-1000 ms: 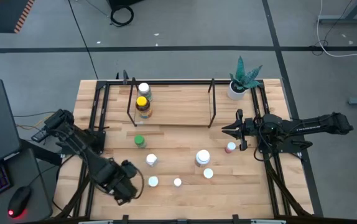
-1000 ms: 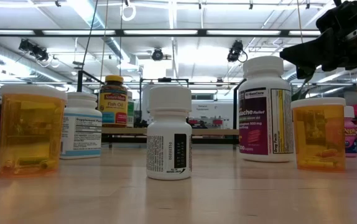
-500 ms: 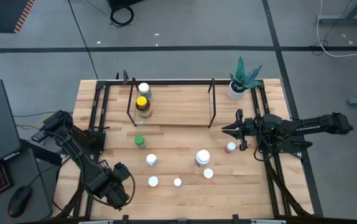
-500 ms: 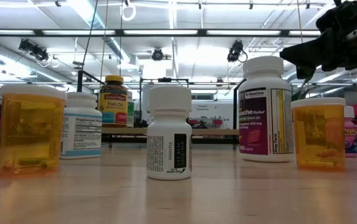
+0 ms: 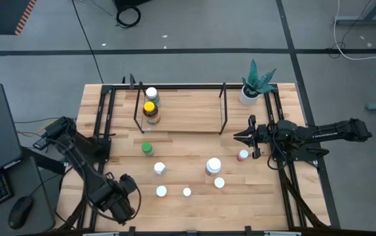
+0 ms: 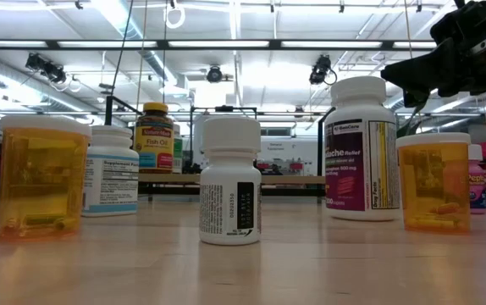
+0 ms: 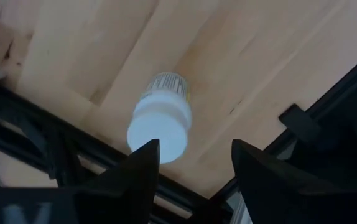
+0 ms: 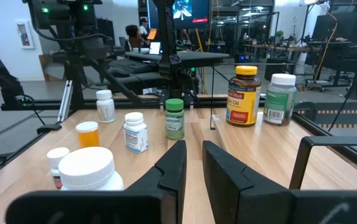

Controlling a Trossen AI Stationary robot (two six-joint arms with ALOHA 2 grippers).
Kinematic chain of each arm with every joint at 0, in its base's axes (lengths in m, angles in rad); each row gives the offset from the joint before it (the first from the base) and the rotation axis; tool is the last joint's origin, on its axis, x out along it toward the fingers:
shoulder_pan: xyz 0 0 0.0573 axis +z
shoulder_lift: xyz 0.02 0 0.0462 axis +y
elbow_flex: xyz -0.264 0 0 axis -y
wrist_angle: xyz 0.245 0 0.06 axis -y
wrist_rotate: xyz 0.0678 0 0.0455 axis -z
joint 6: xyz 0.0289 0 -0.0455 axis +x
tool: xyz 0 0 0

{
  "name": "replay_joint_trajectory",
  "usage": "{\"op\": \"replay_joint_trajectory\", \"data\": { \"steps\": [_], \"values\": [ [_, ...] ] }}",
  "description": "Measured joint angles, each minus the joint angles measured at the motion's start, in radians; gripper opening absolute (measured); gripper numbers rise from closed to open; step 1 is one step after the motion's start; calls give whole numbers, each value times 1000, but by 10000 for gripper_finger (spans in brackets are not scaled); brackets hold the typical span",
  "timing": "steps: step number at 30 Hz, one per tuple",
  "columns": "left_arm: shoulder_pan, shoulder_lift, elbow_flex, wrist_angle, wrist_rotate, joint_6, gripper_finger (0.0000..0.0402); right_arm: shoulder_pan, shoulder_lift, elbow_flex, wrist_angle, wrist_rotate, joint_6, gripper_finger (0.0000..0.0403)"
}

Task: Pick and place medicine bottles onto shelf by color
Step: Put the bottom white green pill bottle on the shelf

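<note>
My left gripper (image 7: 191,168) hangs over the near left part of the table, fingers (image 7: 138,171) parted and holding nothing. A white-capped bottle (image 7: 160,121) stands just beyond my fingertips, nearer the one finger than the other and not between them, beside the black frame rod (image 7: 41,134). My right gripper (image 8: 194,163) waits at the table's right side, fingers slightly parted and empty. Beyond them a green-capped bottle (image 8: 174,118) stands, then a yellow-capped bottle (image 8: 245,95) on the shelf (image 5: 188,111).

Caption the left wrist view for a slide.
Left gripper, fingers apart, hovers above a white-capped bottle standing on the wooden table.
</note>
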Motion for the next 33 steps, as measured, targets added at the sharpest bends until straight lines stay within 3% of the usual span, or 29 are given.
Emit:
{"op": "replay_joint_trajectory", "data": {
  "steps": [12, 33],
  "values": [
    [-79, 0, 0, -3, -17, -92, 215, 0, 0, 0, 0, 0, 0, 62],
    [-85, 0, 0, 6, -25, -139, 223, 0, 0, 0, 0, 0, 0, 62]
  ]
}}
